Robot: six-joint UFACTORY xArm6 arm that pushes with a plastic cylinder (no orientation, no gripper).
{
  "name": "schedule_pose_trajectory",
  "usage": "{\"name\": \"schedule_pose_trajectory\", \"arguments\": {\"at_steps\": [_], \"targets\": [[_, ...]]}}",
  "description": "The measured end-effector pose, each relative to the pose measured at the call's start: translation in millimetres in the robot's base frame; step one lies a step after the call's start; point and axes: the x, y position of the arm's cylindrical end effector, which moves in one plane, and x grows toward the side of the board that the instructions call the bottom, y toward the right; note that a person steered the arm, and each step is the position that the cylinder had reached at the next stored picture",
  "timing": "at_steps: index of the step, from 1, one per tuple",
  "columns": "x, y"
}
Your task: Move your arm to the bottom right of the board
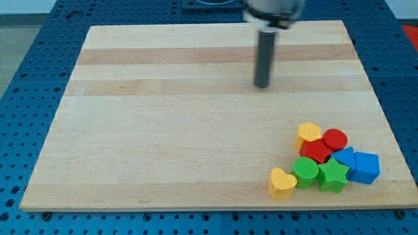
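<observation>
My tip rests on the wooden board in the upper middle-right of the view, well above and to the left of the blocks. The blocks are bunched at the board's bottom right: a yellow block, a red cylinder, a red star-like block, a green cylinder, a green star, a yellow heart, a blue block and a blue cube-like block. The tip touches none of them.
The board lies on a blue perforated table. The arm's body shows at the view's top edge above the rod.
</observation>
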Motion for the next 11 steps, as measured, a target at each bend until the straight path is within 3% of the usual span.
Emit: {"name": "schedule_pose_trajectory", "arguments": {"at_steps": [2, 3, 4, 6, 7, 11], "targets": [[15.8, 166.4], [49.8, 215.9], [53.8, 217.7], [183.9, 217.6], [223.9, 212.9], [204.5, 109.9]]}}
